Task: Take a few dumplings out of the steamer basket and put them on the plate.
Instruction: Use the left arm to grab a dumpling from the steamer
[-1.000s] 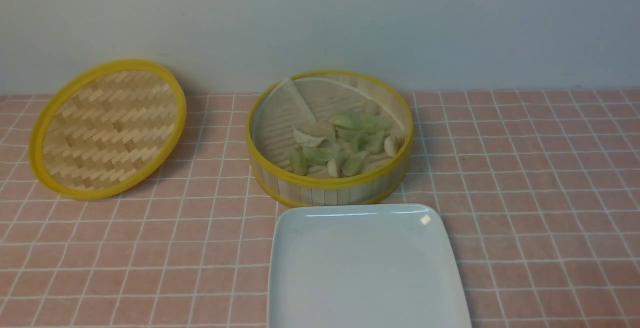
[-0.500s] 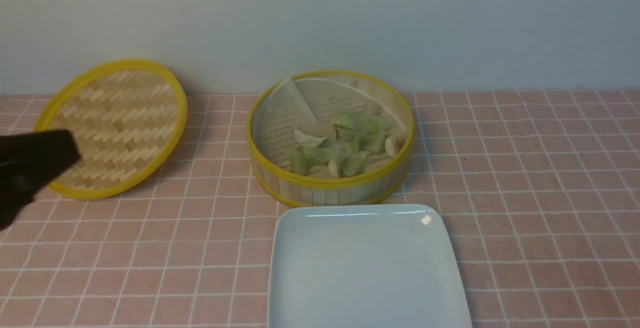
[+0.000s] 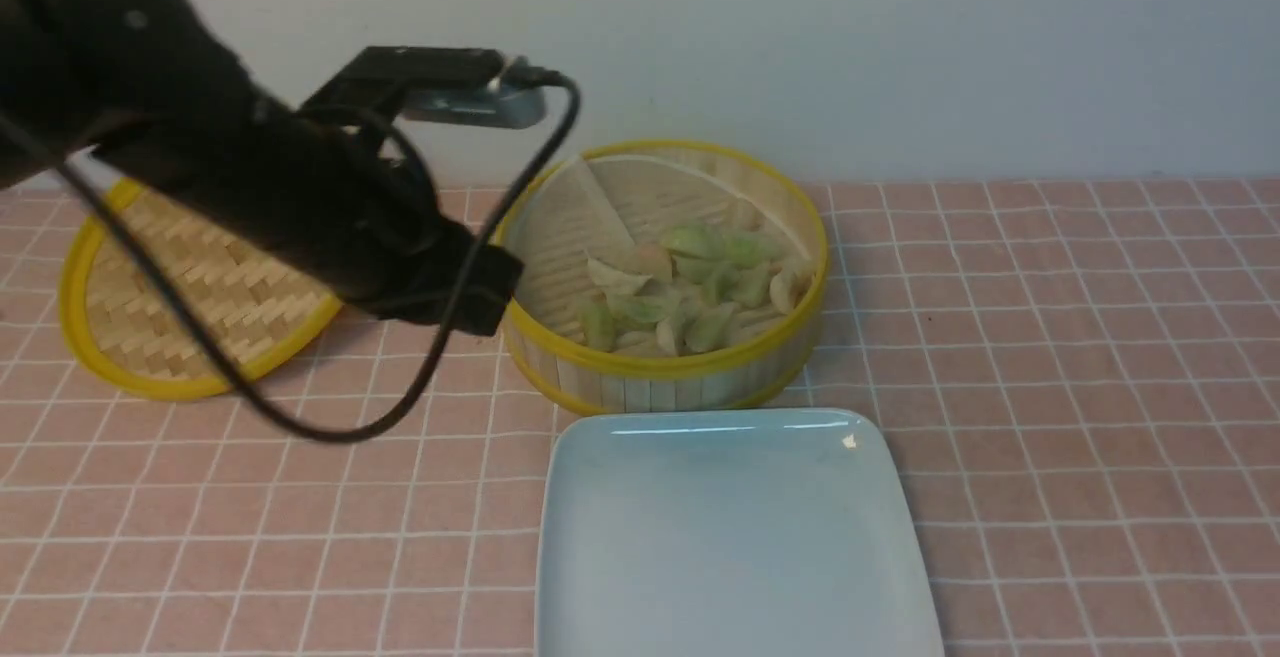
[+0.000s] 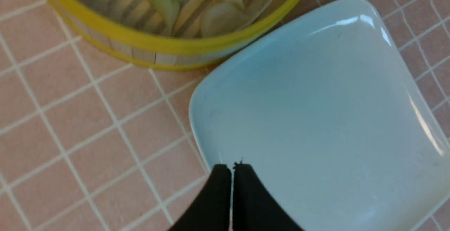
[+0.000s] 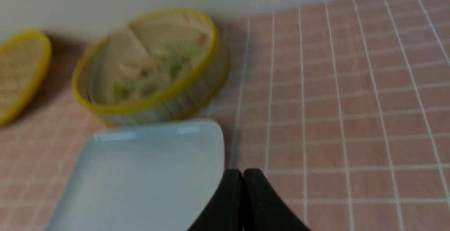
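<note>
Several pale green and cream dumplings [image 3: 690, 287] lie in a heap in the round steamer basket [image 3: 660, 365] at the table's middle back. The bare square plate [image 3: 730, 537] sits right in front of it. My left arm reaches in from the upper left, and my left gripper [image 3: 487, 299] hangs by the basket's left wall. In the left wrist view that gripper [image 4: 232, 166] is shut and holds nothing, over the plate's [image 4: 316, 101] near edge, with the basket [image 4: 158, 46] beyond. My right gripper [image 5: 242, 171] is shut, holds nothing, and is beside the plate's [image 5: 140, 174] right edge.
The flat woven lid [image 3: 150, 317] with its yellow rim leans against the back wall at the left, partly behind my left arm. A black cable [image 3: 300, 427] loops down from the left wrist. Pink checked cloth [image 3: 1050, 387] covers the table.
My left arm has swung into the front view from the left edge, moving right to the basket's left side. Basket, plate and lid have not moved.
</note>
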Controlling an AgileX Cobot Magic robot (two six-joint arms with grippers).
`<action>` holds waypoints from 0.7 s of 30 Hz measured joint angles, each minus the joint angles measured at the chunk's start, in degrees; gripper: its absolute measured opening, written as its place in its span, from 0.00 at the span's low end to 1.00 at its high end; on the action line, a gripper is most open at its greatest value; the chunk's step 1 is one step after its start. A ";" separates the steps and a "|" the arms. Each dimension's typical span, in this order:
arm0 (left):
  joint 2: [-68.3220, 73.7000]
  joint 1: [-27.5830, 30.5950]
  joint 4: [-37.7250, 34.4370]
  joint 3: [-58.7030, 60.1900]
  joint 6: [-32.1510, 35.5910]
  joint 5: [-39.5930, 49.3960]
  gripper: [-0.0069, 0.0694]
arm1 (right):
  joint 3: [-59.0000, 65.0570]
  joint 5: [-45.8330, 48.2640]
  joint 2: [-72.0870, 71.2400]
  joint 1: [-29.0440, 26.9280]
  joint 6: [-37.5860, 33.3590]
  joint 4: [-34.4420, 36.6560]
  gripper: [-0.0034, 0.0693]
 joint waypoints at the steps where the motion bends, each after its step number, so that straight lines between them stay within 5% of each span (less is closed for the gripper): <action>1: 3.29 -0.81 1.05 -3.53 -0.36 0.43 0.08 | -2.20 3.18 3.45 0.00 -1.63 -0.62 0.03; 15: 27.19 -5.10 15.21 -30.58 -8.68 7.50 0.09 | -6.09 7.10 11.83 0.00 -6.96 1.30 0.03; 21: 31.57 -5.10 17.10 -31.58 -8.68 2.48 0.32 | -6.09 7.12 11.83 0.00 -7.13 1.44 0.03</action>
